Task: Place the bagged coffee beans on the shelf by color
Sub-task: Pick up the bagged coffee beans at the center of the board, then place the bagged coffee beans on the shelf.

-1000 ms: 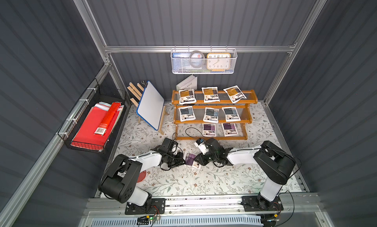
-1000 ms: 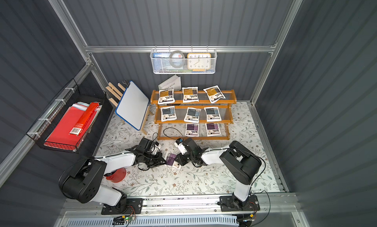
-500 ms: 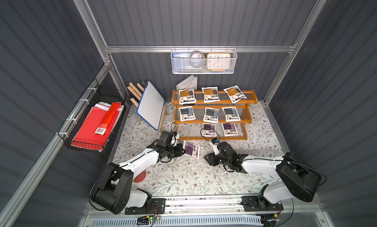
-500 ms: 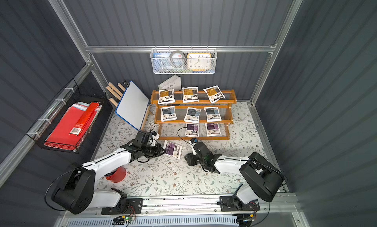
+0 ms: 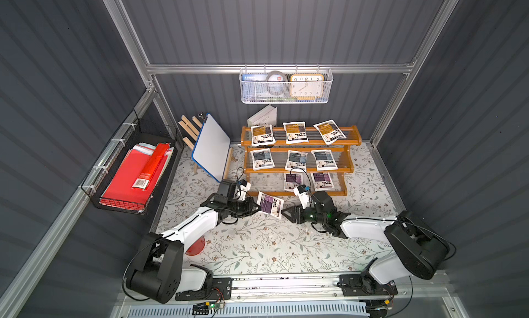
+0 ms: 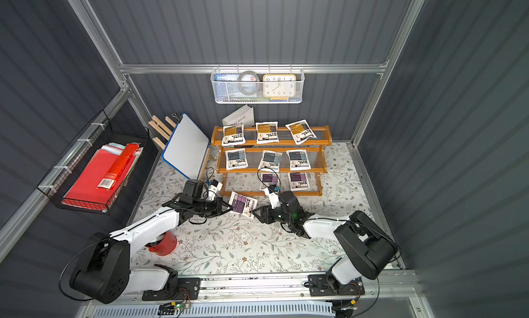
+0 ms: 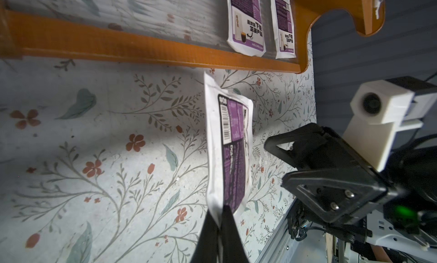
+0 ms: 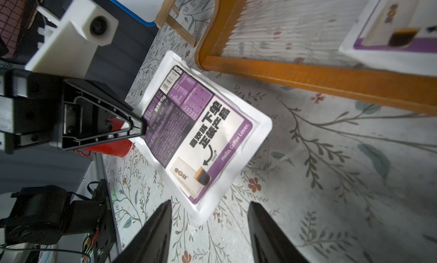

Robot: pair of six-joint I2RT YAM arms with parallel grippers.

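Observation:
My left gripper (image 5: pixel 259 209) (image 7: pixel 221 208) is shut on one edge of a purple-labelled bag of coffee beans (image 5: pixel 270 205) (image 6: pixel 243 204) (image 7: pixel 227 155) (image 8: pixel 201 131), holding it just above the floral floor in front of the shelf (image 5: pixel 297 143) (image 6: pixel 269 143). Close beside the bag's far corner, my right gripper (image 5: pixel 286 212) (image 8: pixel 209 203) stands open and touches nothing. On the shelf, three yellow bags (image 5: pixel 294 132) lie on the top tier and three blue-grey bags (image 5: pixel 296 160) on the middle one. Two purple bags (image 5: pixel 322 180) lie at the middle and right of the bottom tier.
A whiteboard on an easel (image 5: pixel 211 147) leans left of the shelf. A black wire basket with red folders (image 5: pixel 134 173) hangs on the left wall, and a white mesh basket (image 5: pixel 284 86) hangs above the shelf. A white book (image 5: pixel 263 117) stands behind it. A red cup (image 6: pixel 161 243) sits under the left arm.
Both grippers met at the purple bag a second ago. The right gripper has let go, opened and risen beside the bag. The left has carried the bag toward the shelf.

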